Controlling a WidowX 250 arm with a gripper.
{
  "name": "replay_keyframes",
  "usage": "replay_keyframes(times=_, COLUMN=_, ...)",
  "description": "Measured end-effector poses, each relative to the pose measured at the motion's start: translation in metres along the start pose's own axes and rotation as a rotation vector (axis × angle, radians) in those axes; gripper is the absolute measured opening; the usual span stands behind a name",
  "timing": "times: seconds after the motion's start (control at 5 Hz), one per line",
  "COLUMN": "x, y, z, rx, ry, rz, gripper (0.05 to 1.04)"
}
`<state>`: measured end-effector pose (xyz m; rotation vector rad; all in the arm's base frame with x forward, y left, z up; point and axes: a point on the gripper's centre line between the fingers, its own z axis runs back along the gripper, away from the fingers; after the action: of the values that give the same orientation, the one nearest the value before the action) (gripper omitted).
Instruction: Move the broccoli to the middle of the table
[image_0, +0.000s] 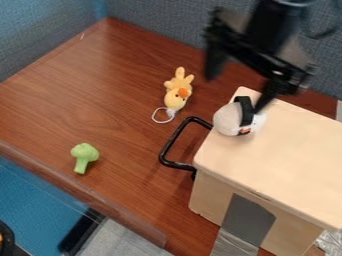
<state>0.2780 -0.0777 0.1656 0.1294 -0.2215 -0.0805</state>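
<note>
The green broccoli (83, 157) lies on the brown wooden table (100, 85), towards its lower left edge, with its stem pointing down in the view. High at the upper right hangs the black gripper (237, 90), open, its two fingers wide apart with nothing held between them. It is far to the upper right of the broccoli, over the back of the light wooden box.
A yellow plush toy (178, 92) with a white loop lies on the table's upper middle. At right stands a light wooden box (287, 155) with a black handle (168, 148); a white and black round toy (234, 118) sits on its corner. Grey partitions (157, 22) border the back.
</note>
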Motion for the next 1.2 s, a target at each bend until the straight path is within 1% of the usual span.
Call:
replay_keyframes(times=0.2, x=-0.018, y=0.027, z=-0.01, rx=0.019, ry=0.021, rz=0.041, gripper=0.999)
replay_keyframes(times=0.4, x=-0.038, y=0.052, z=-0.022, rx=0.013, ry=0.035, rz=0.079, gripper=0.999)
replay_keyframes(times=0.6, x=-0.058, y=0.078, z=-0.05, rx=-0.013, ry=0.057, rz=0.111, gripper=0.999)
replay_keyframes(times=0.8, x=-0.068, y=0.089, z=-0.084, rx=-0.052, ry=0.04, rz=0.094, gripper=0.999)
replay_keyframes(times=1.0, x=-0.076, y=0.101, z=-0.123, rx=-0.066, ry=0.04, rz=0.086, gripper=0.999)
replay_keyframes(times=1.2, x=-0.079, y=0.11, z=-0.153, rx=-0.059, ry=0.06, rz=0.097, gripper=1.0)
